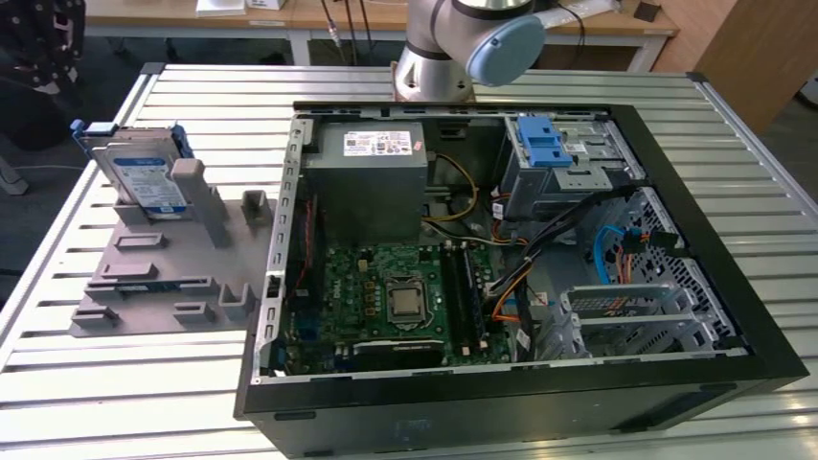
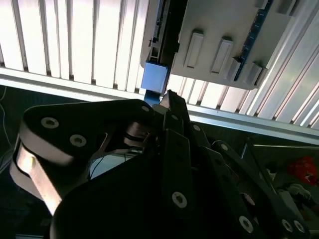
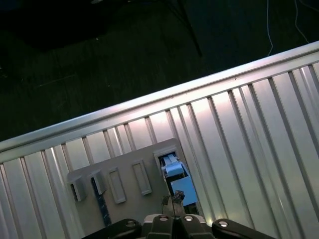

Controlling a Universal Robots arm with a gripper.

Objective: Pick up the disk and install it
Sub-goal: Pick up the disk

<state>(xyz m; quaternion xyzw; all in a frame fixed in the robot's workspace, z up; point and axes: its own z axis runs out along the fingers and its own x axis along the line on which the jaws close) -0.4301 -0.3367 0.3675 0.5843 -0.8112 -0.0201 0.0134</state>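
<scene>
Disk (image 1: 138, 177) stands on edge in the grey holder (image 1: 141, 287), on the exterior view's left of the slatted table (image 1: 128, 383). Just beside the holder lies the open computer case (image 1: 511, 412), with the arm (image 1: 447, 48) rising behind it. In both wrist views the gripper (image 3: 172, 201) (image 2: 169, 97) hangs above the holder's edge, fingertips pinched together and empty.

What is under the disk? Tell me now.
The disk stands on edge in a grey holder, which lies on the ribbed metal table. The holder's posts cover the disk's lower edge, so its seat is hidden.
</scene>
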